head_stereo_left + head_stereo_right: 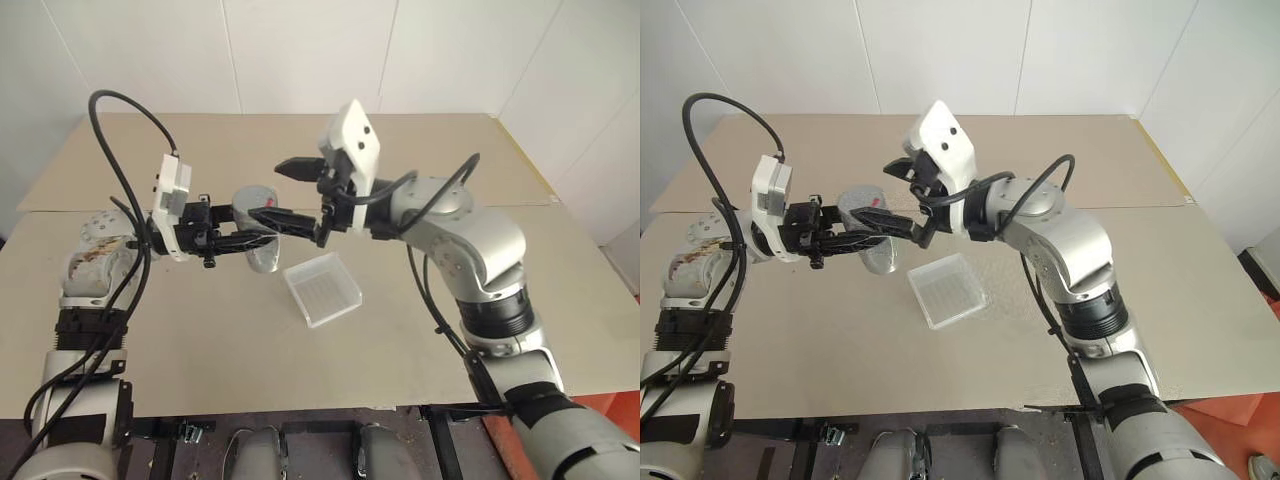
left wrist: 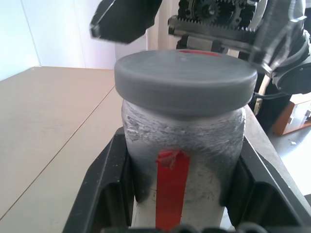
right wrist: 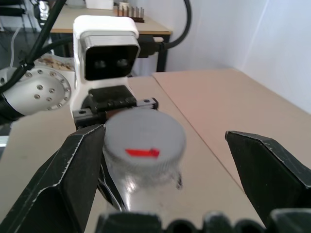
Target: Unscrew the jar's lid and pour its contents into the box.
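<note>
We are counting one jar [image 2: 182, 160], one lid [image 2: 185, 82], one box [image 1: 323, 289] and two grippers over a tan table [image 1: 180, 350]. We are holding the jar in the left gripper [image 1: 262, 228], its two black fingers [image 2: 104, 194] clamped on the jar's body, one on each side of the red stripe, with the jar lifted above the table and roughly upright, its lid end pointing up. The grey lid is sitting on the jar, with a red mark on top [image 3: 142, 152]. We are keeping the right gripper [image 3: 160, 170] at the lid with its jaws spread wide apart; one finger [image 3: 73, 179] is lying just beside the lid's rim, the other is standing well off from it, so nothing is gripped there. The box is resting flat on the table just below and to the right of the jar, apart from it, with bare table running on every side of it out to the near edge and to the far wall. In the head views we are seeing the box and both arms together. In the left wrist view we are seeing the scuffed jar wall under the lid and the right gripper's gear rack behind it. In the right wrist view we are seeing the lid face-on, with the left wrist's white camera housing [image 3: 107, 46] behind. We cannot tell what is inside the jar.
</note>
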Robot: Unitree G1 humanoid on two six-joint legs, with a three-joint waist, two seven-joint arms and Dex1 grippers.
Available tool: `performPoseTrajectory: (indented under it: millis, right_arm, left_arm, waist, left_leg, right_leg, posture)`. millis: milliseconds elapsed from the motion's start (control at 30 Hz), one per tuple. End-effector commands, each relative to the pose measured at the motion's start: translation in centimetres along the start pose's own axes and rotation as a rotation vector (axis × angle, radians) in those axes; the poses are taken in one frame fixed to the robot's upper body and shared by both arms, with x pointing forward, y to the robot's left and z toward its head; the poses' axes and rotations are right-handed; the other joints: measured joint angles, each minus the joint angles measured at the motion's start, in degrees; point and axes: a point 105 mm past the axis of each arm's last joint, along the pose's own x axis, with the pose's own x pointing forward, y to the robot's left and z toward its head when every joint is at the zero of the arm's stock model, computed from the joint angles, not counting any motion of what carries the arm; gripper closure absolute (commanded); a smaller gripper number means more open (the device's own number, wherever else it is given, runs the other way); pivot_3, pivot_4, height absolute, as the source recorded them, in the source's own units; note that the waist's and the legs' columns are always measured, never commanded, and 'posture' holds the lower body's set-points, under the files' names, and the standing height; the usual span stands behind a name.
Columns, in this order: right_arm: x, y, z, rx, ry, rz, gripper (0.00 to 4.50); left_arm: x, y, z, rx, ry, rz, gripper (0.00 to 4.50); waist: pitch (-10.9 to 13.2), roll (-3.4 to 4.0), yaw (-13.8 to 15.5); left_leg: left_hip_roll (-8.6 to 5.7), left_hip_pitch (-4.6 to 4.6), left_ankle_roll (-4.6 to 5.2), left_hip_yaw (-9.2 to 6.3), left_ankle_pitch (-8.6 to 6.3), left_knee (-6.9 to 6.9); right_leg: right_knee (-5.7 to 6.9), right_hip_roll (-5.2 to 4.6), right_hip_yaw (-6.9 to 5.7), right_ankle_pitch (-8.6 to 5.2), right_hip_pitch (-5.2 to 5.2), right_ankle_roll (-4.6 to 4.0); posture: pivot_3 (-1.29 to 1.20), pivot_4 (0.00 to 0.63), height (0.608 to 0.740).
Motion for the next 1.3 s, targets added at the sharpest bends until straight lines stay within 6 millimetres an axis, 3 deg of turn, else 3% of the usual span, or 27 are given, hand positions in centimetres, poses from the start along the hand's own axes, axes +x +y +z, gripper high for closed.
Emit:
performPoseTrajectory:
  millis: [33,267,500,733,933,1100,1300]
  right_arm:
    - [-1.5,-1.8,0.3,-0.012,-0.008,-0.090,0.00]
    - [-2.3,-2.1,0.4,-0.015,-0.014,-0.102,0.00]
    - [-1.8,-0.6,2.2,0.002,-0.085,-0.021,0.00]
    - [0.5,2.4,3.2,-0.008,-0.124,0.101,0.00]
    - [2.1,3.5,3.2,-0.050,-0.114,0.125,0.00]
    - [2.8,3.0,2.5,-0.070,-0.083,0.076,0.00]
    - [1.6,1.7,2.3,-0.057,-0.078,0.034,0.00]
  left_arm:
    - [0.0,-0.3,1.9,0.070,-0.027,-0.038,2.51]
    - [-0.1,-0.3,1.9,0.069,-0.026,-0.041,2.51]
    - [0.3,-0.1,1.6,0.068,-0.029,-0.035,2.51]
    - [0.8,0.0,1.6,0.069,-0.041,-0.039,2.51]
    - [0.9,0.0,1.7,0.070,-0.042,-0.046,2.51]
    - [0.7,0.0,1.8,0.072,-0.037,-0.046,2.51]
    - [0.4,-0.1,1.8,0.076,-0.030,-0.041,2.51]
  waist:
    - [0.0,0.00,0.1]
    - [0.0,0.00,-0.3]
    - [0.0,0.00,-0.1]
    - [0.0,0.00,-0.1]
    - [0.0,0.00,-0.1]
    - [0.0,0.00,-0.1]
    - [0.0,0.00,-0.1]
  left_leg:
    - [0.00,0.00,0.00,0.00,0.00,0.00]
    - [0.01,0.00,0.00,0.01,0.00,-0.02]
    - [0.01,0.00,0.00,0.01,0.00,-0.01]
    - [0.02,0.00,0.00,0.00,0.00,-0.01]
    - [0.01,0.00,0.00,0.00,0.00,-0.01]
    - [0.01,0.00,-0.01,0.00,0.00,0.00]
    - [0.01,0.00,0.00,0.00,0.00,-0.01]
  right_leg:
    - [-0.02,0.00,-0.01,0.00,0.01,0.00]
    - [-0.01,0.03,0.04,0.00,-0.04,0.00]
    - [-0.01,0.02,0.03,0.00,-0.03,0.00]
    - [0.01,0.03,0.03,0.00,-0.03,0.00]
    - [0.02,0.02,0.02,0.00,-0.02,0.00]
    - [0.03,0.02,0.02,0.00,-0.02,0.00]
    - [0.05,0.02,0.01,0.00,-0.01,0.00]
  posture:
    - [0.00,0.150,0.740]
    - [0.00,0.150,0.740]
    - [0.00,0.150,0.740]
    - [0.00,0.150,0.740]
    - [0.00,0.150,0.740]
    - [0.00,0.150,0.740]
    - [0.00,0.150,0.740]
